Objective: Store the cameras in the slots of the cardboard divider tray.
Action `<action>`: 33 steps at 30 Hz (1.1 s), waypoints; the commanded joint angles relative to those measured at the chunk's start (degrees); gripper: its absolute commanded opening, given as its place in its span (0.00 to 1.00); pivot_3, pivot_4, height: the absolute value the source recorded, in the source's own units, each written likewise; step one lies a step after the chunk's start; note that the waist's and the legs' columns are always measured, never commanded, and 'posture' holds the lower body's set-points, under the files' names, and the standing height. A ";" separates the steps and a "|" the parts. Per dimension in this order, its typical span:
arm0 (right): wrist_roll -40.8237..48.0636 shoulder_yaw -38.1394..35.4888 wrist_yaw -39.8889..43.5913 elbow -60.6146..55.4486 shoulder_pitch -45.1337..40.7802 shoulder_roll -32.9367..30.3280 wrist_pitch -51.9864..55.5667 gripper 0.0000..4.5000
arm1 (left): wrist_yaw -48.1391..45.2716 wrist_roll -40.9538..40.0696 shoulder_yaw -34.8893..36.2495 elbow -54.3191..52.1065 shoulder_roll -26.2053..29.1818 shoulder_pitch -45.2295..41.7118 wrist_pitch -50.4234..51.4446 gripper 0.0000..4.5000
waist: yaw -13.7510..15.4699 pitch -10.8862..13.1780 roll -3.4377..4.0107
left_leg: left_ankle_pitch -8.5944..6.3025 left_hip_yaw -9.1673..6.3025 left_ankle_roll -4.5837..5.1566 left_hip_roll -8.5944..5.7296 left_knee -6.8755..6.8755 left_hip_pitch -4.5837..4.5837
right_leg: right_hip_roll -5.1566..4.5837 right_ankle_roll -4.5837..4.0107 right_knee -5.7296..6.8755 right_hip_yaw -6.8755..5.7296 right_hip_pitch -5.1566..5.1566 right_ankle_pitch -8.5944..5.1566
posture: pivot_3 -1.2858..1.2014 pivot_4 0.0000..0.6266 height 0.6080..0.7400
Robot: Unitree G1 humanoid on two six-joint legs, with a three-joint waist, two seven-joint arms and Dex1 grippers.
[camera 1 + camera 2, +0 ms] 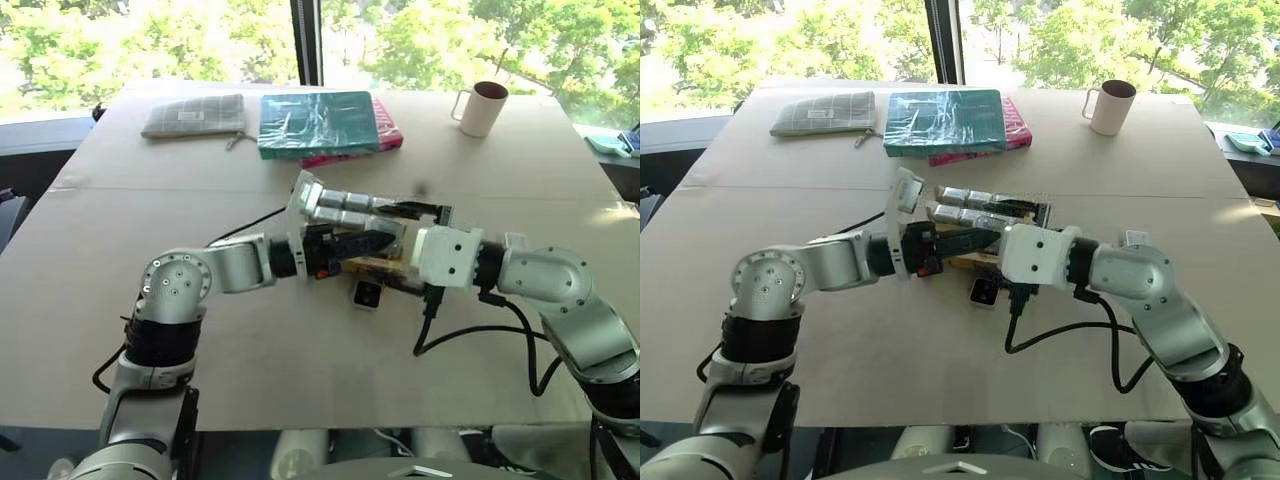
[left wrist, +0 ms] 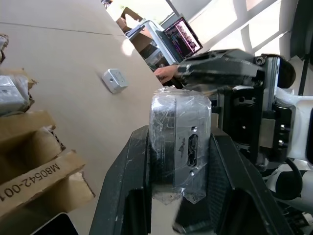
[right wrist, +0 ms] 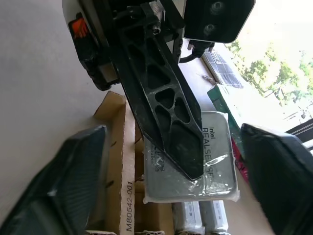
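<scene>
Above the middle of the table, my left gripper [image 2: 180, 164] is shut on a silver-grey camera [image 2: 178, 129] wrapped in clear film. My right gripper [image 3: 176, 181] faces it, open, with one finger [image 3: 73, 176] on each side of that camera [image 3: 217, 161] and neither touching it. Below both lies the cardboard divider tray [image 1: 378, 267], with silver cameras [image 1: 342, 208] side by side in its far row. One more camera [image 1: 367, 293] lies on the table in front of the tray, black lens face up. A further camera [image 2: 113, 80] lies loose on the table beyond.
At the table's far side lie a teal book [image 1: 317, 122] on a pink one [image 1: 388, 136], a grey pouch [image 1: 195, 116] to the left and a beige mug [image 1: 482, 107] to the right. A black cable [image 1: 470, 335] hangs from my right wrist. A person's hand [image 2: 166, 73] is beyond the table.
</scene>
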 commanded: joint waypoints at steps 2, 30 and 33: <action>9.54 -10.45 -0.31 0.26 4.69 1.71 2.18 0.99 | -21.07 21.01 -3.88 1.52 7.93 -2.14 -16.35 0.18 | 0.08 -0.01 -0.01 | 0.00 0.06 0.00 -0.04 -0.05 0.00 | 0.00 0.00 -0.03 0.02 -0.02 0.00 | 0.52 0.24 1.00; 22.71 -22.61 -1.14 -9.95 21.48 -5.76 6.06 0.99 | -72.76 72.60 -28.01 67.29 2.07 -35.28 -74.89 0.18 | 0.06 0.14 -0.07 | -0.18 0.16 0.31 -0.01 0.17 -0.45 | -0.05 0.03 0.01 0.02 -0.35 0.00 | 0.52 0.24 1.00; 22.53 -22.35 -1.43 -9.90 21.59 -5.91 5.84 0.99 | -72.76 73.46 -29.22 66.84 2.60 -34.98 -74.92 0.18 | 0.03 0.14 -0.07 | -0.19 0.17 0.34 -0.01 0.22 -0.42 | -0.05 0.03 0.04 0.05 -0.32 0.00 | 0.52 0.24 1.00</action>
